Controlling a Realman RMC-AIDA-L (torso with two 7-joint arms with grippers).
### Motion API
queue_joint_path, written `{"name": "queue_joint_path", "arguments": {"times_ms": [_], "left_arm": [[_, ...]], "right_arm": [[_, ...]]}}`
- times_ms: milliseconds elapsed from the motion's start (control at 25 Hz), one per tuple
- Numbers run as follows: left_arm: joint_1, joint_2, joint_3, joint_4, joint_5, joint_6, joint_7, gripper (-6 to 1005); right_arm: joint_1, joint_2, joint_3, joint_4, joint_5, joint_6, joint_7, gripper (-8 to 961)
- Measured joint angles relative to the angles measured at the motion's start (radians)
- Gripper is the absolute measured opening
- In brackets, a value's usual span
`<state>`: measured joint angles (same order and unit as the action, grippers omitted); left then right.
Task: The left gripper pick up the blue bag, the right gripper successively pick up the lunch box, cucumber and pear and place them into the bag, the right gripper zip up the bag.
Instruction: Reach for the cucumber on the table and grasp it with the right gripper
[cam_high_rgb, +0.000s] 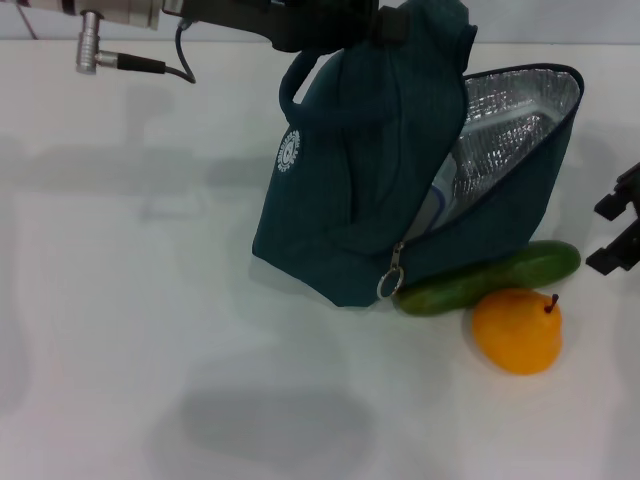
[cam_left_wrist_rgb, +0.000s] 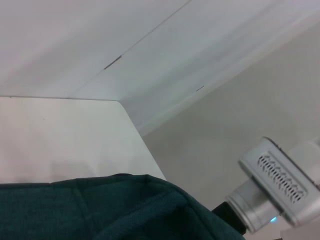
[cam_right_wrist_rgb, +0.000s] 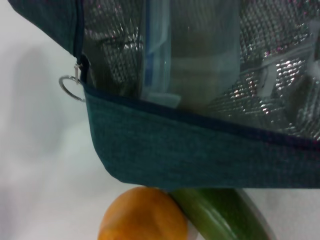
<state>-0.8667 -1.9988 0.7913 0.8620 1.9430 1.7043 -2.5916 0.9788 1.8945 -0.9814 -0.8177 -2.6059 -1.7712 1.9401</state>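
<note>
White worktop (cam_high_rgb: 120, 300), plain and bright. Left claw (cam_high_rgb: 330, 25) at upper middle, clamped on top of blue bag (cam_high_rgb: 350, 200), holding it tilted with base on worktop. Flap unzipped, ring pull (cam_high_rgb: 389, 284) hanging; lunch box (cam_right_wrist_rgb: 190, 50) inside against foil. Cucumber (cam_high_rgb: 490, 278) touching bag's base, pear (cam_high_rgb: 517, 330) just beside. Right claw (cam_high_rgb: 620, 235) at far right edge; open and empty.
</note>
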Motion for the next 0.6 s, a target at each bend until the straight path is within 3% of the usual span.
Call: {"name": "queue_joint_path", "arguments": {"times_ms": [80,120,400,600], "left_arm": [[0.001,0.0,0.0,0.0,-0.001,0.0,0.0,50],[0.003,0.0,0.0,0.0,-0.001,0.0,0.001,50],[0.01,0.0,0.0,0.0,-0.001,0.002,0.002,50],[0.012,0.0,0.0,0.0,-0.001,0.007,0.002,50]], "right_arm": [[0.002,0.022,-0.034,0.0,-0.005,0.024,0.004,842],[0.002,0.022,-0.034,0.0,-0.005,0.024,0.004,843],[0.013,0.076,-0.091,-0.001,-0.012,0.061,0.02,848],[0.023,0.095,-0.165,-0.008,-0.016,0.103,0.034,852]]}}
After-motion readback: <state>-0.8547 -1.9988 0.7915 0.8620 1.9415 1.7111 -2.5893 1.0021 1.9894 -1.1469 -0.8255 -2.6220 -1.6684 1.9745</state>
